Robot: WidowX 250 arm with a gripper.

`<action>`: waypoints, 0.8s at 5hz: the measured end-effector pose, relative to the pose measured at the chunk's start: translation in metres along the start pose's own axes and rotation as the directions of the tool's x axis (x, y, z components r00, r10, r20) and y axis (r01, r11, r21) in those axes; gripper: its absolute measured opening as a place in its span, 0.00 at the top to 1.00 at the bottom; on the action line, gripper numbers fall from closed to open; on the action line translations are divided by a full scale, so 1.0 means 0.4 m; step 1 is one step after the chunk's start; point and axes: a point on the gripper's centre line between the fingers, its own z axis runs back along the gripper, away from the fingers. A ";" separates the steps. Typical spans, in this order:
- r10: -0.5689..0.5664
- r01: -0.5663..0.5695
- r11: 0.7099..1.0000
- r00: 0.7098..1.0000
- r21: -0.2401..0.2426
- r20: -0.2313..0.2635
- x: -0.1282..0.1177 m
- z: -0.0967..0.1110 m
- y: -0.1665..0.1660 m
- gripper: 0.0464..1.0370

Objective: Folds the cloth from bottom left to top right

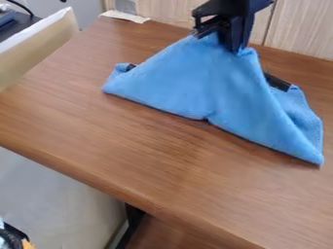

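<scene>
Wooden table (143,160); folded blue cloth (198,82) touching pincer (222,40).

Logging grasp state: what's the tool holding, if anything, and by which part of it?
The tool holds the blue cloth by its bunched upper edge.

The tool (223,39) touches the folded blue cloth (201,80).

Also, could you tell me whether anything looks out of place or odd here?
Perhaps two things: dark pieces poke out behind the blue cloth, too hidden to identify, and a ragged pale strip lies at the far edge of the table, like leftover paper.
</scene>
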 end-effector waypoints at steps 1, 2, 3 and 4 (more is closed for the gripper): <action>-0.009 0.009 1.000 1.000 -0.019 0.015 -0.033 -0.050 0.028 0.99; -0.011 0.012 1.000 0.999 -0.022 0.039 -0.052 -0.094 0.044 0.99; -0.025 0.028 0.998 0.998 -0.055 0.056 -0.061 -0.149 0.047 0.99; -0.035 0.039 0.997 0.998 -0.063 0.060 -0.062 -0.158 0.044 0.99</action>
